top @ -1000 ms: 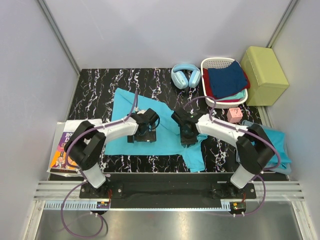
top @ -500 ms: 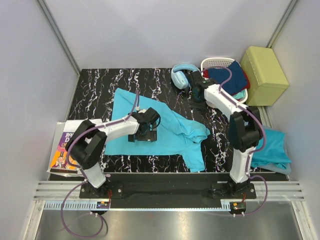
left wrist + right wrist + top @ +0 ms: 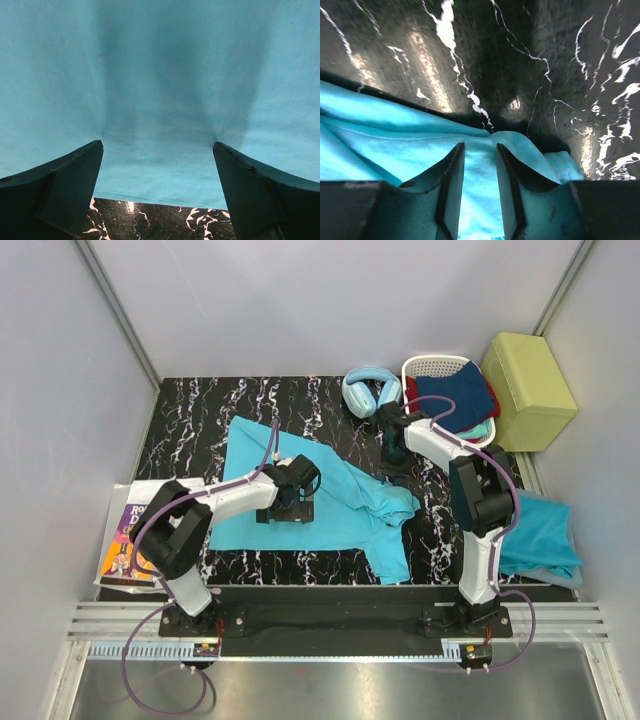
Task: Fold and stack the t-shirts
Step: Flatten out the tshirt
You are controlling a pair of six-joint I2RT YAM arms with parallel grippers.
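A turquoise t-shirt lies spread on the black marbled table, its right side bunched into a fold. My left gripper hovers low over the shirt's middle. In the left wrist view the left gripper is wide open above the t-shirt near its hem, with nothing between the fingers. My right gripper is at the shirt's far right edge, just in front of the headphones. In the right wrist view the right gripper is open by a narrow gap over the t-shirt's edge. A second t-shirt lies folded at the table's right edge.
Pale blue headphones sit at the back, close to my right gripper. A white basket of folded clothes and a yellow-green box stand at the back right. A magazine lies off the table's left edge.
My right arm left the shirt's right side, swung back toward the headphones, then came slightly nearer. Its jaws widened. The shirt's right side now lies bunched. The left arm stayed put.
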